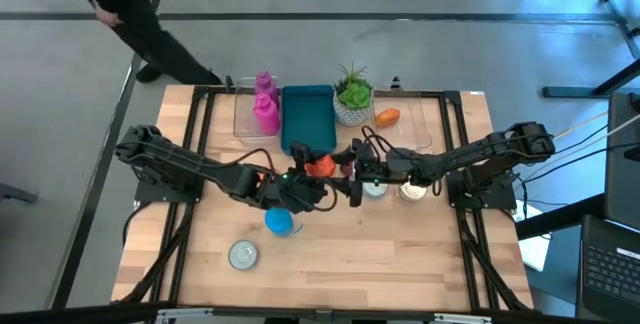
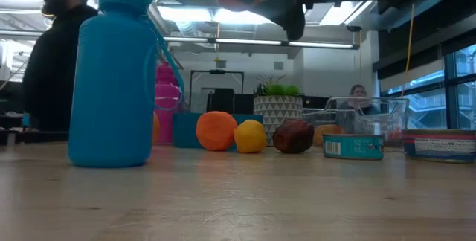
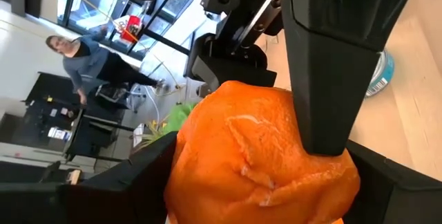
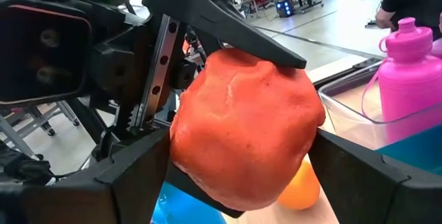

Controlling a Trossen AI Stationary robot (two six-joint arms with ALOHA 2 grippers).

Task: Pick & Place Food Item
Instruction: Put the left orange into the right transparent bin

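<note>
- The food item (image 1: 318,167) is a lumpy orange-red piece with a wrinkled, matte skin like a roast chicken, and it sits above the table's middle, between both arms.
- The left gripper (image 1: 312,176) clamps its dark, flat fingers (image 3: 330,65) on the food item.
- The right gripper (image 1: 340,169) also grips it, fingers (image 4: 138,172) pressed to its sides.
- A smooth blue plastic bottle (image 1: 279,222) stands just near of them on the wooden table (image 1: 400,254).

Blue bottle (image 1: 280,222) upright near table front, round tin (image 1: 243,255) beside it. At the back — pink bottles (image 1: 265,105) in clear bin, blue tray (image 1: 308,117), potted plant (image 1: 353,93). Person (image 1: 130,14) walking past — beyond the far-left corner.
</note>
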